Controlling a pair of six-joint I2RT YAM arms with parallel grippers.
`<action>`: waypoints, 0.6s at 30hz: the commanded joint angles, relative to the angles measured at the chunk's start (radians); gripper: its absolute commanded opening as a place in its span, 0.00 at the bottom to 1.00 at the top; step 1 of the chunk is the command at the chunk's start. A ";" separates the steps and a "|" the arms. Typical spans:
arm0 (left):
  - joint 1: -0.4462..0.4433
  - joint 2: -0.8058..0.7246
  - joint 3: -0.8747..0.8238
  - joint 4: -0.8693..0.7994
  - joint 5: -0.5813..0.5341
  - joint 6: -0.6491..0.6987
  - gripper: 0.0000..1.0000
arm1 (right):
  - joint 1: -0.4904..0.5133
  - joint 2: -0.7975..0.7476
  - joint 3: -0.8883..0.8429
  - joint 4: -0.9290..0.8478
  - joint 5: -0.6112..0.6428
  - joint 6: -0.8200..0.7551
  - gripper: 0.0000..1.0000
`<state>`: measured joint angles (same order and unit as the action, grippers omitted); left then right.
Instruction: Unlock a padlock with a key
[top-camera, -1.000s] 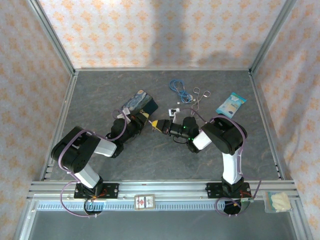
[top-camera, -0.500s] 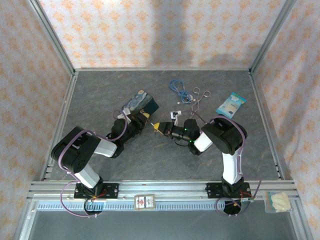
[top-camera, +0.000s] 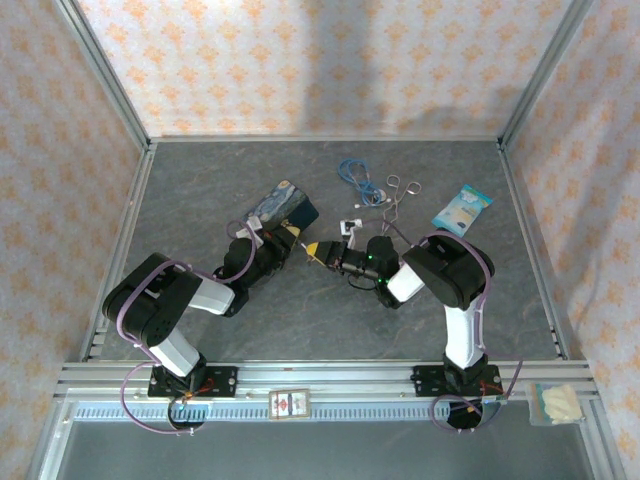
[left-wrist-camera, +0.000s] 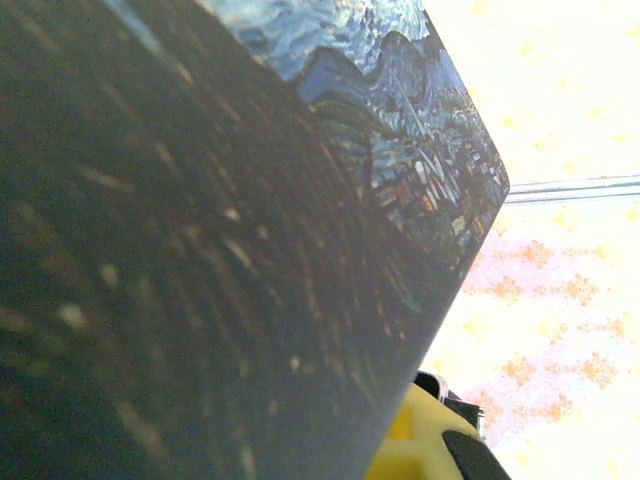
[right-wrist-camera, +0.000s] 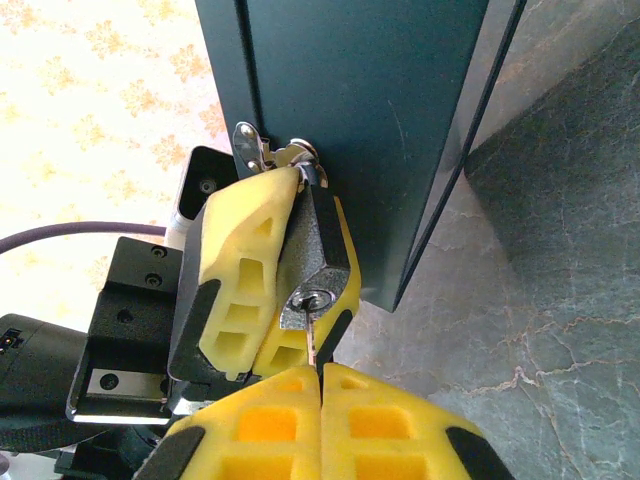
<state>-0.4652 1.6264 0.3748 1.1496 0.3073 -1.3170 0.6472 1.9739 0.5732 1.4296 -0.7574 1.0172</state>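
The left gripper was clamped on the padlock, which sat between its yellow fingers, just beside the tin. The key stood in the keyhole, pinched between the right gripper's pressed-together fingers.

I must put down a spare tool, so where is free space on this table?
Bare grey table lies between the blue painted tin box and the far-left corner, and along the middle of the front metal rail. It is crowded from the tin to the blue-white packet: blue coiled cable, silver scissors.
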 joint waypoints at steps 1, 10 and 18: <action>-0.009 -0.020 0.002 0.094 -0.008 -0.013 0.00 | -0.001 -0.024 0.007 0.040 0.019 -0.016 0.00; -0.019 -0.032 -0.009 0.084 -0.013 -0.010 0.00 | -0.002 -0.018 0.016 0.084 0.012 0.002 0.00; -0.046 -0.051 -0.004 0.074 -0.005 -0.017 0.00 | -0.004 0.006 0.038 0.118 0.035 0.031 0.00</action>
<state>-0.4808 1.6173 0.3710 1.1511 0.2890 -1.3178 0.6460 1.9739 0.5755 1.4460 -0.7486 1.0294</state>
